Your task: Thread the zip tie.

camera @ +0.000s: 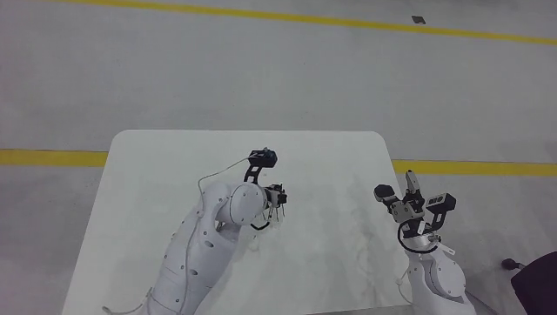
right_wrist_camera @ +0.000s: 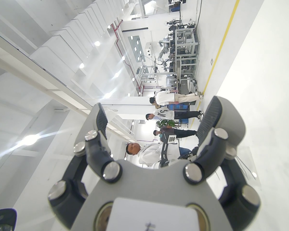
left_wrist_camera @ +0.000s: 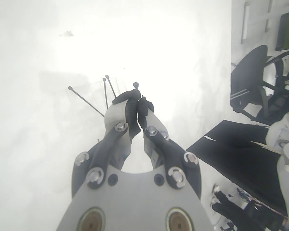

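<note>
My left gripper (left_wrist_camera: 137, 100) is shut on a black zip tie (left_wrist_camera: 135, 85), whose small square head sticks out just past the fingertips. Three more black zip ties (left_wrist_camera: 86, 101) lie flat on the white table (left_wrist_camera: 38, 73) right beside the gripper, fanned out with their heads pointing away. In the top view the left gripper (camera: 278, 197) hangs over the middle of the table (camera: 157, 176). My right gripper (camera: 397, 195) sits at the table's right edge, pointing away from the work. In its own wrist view the right gripper (right_wrist_camera: 157, 104) stands open with nothing between its fingers.
The table's right edge (left_wrist_camera: 231, 49) runs well to the right of the left gripper. Beyond it stand a black office chair (left_wrist_camera: 252, 75) and a dark flat panel (left_wrist_camera: 233, 145). Bare tabletop stretches to the left and the far side.
</note>
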Available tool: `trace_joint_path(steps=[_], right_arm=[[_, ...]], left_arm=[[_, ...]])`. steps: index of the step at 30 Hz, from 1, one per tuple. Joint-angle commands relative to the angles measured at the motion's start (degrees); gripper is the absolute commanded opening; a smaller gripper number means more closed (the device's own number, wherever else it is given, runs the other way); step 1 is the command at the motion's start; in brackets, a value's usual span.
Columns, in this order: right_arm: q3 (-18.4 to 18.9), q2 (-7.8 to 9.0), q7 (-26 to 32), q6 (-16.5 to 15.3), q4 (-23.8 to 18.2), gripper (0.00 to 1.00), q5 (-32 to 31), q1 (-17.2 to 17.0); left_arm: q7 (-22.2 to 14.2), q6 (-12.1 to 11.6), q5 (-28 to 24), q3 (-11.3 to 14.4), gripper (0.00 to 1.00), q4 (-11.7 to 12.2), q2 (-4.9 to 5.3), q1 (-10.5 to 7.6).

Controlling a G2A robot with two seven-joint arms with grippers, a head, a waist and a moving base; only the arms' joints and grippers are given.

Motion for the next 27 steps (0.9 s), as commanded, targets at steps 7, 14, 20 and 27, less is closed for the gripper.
trace_joint_path(steps=[7,14,20,27], right_arm=[[-0.6,0.20,10.8,0.0,-1.0,1.00,0.2,0.8],[-0.7,0.50,27.1,0.0,-1.5,1.00,1.2,1.0],[-0.9,0.52,27.3,0.0,-2.3,1.00,0.4,1.4],[-2.8,0.44,34.9,0.0,0.5,1.00,-4.3,5.8]], left_arm=[[-7.3,-12.3,-14.9,-4.6,0.00,-1.8,1.84,-0.53],[-8.2,-13.9,-19.3,-5.3,0.00,-1.6,2.26,-1.20],[-8.7,-14.4,-22.8,-4.7,0.00,-0.5,2.64,-1.21],[-16.5,-14.8,-34.5,-4.3,0.00,2.9,4.00,-3.69]])
